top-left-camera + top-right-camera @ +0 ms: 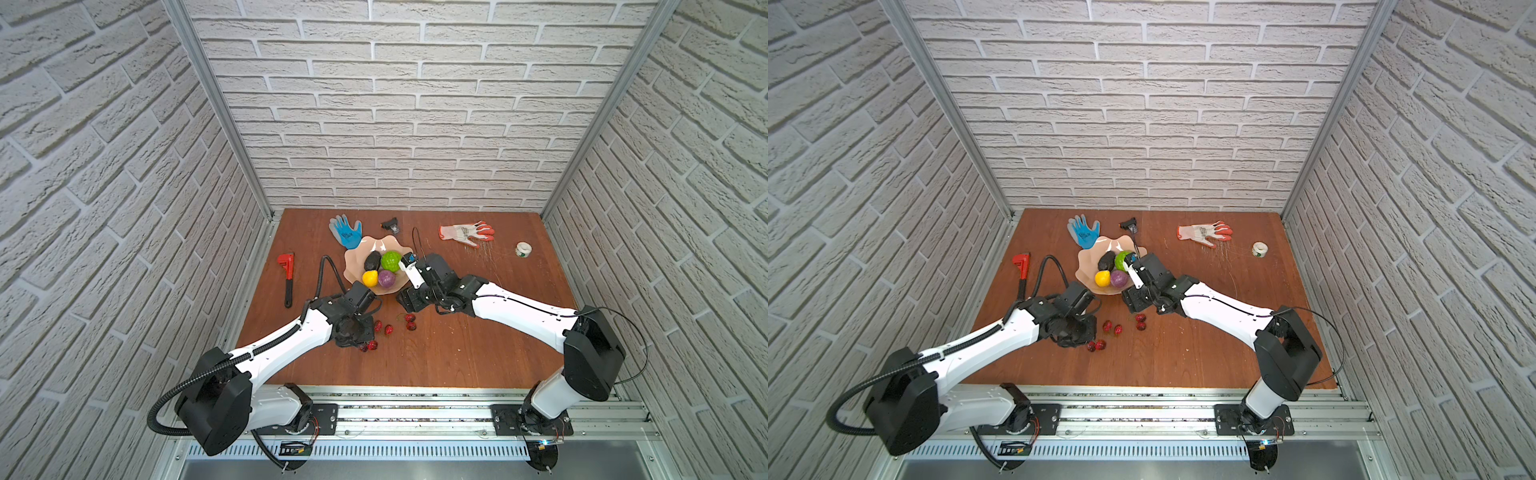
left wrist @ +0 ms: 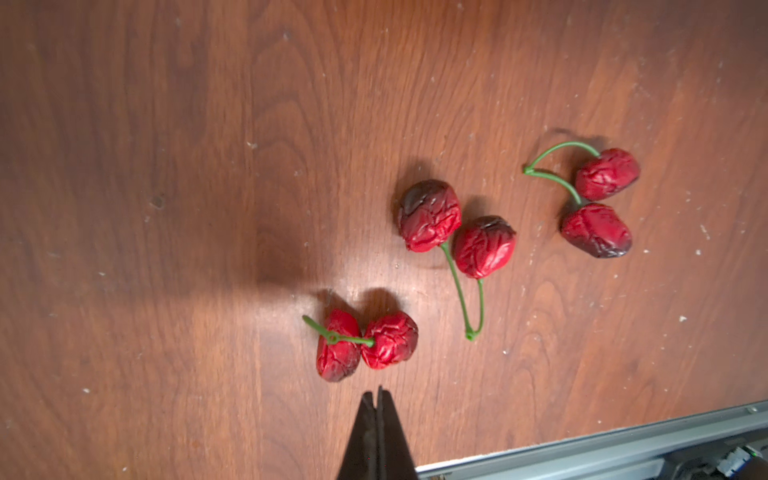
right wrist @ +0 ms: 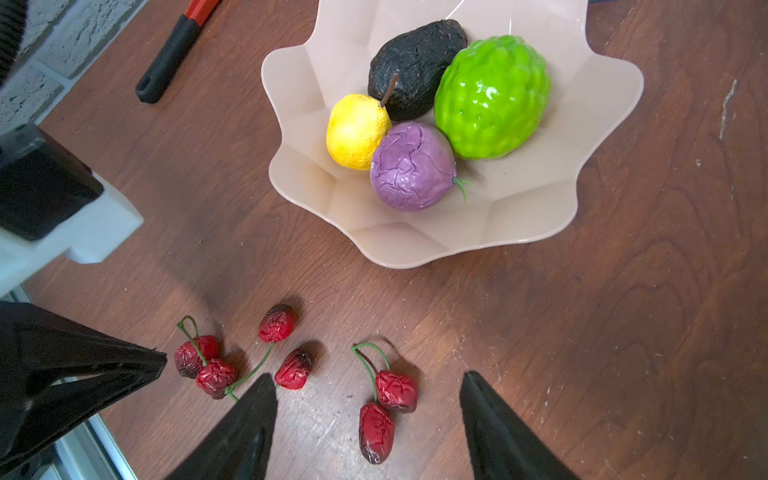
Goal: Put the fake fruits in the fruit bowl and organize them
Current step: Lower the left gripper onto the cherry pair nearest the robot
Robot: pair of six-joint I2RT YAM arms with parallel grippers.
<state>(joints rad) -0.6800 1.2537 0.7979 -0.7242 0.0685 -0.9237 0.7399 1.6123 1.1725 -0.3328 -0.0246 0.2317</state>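
Left gripper (image 2: 376,395) has its jaws pinched together on nothing, tips just short of the nearest cherry pair (image 2: 365,345). Right gripper (image 3: 368,376) hangs with jaws apart near another cherry pair (image 3: 388,409). Plenty of bare tabletop (image 3: 623,332) around them. The fruit bowl (image 3: 415,249) has its wavy rim close by, with four bigger fruits (image 3: 411,166) inside.

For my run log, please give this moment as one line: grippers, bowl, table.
left gripper: shut, empty | right gripper: open, empty | fruit bowl: avocado, green fruit, yellow fruit, purple fruit | table: three red berry pairs
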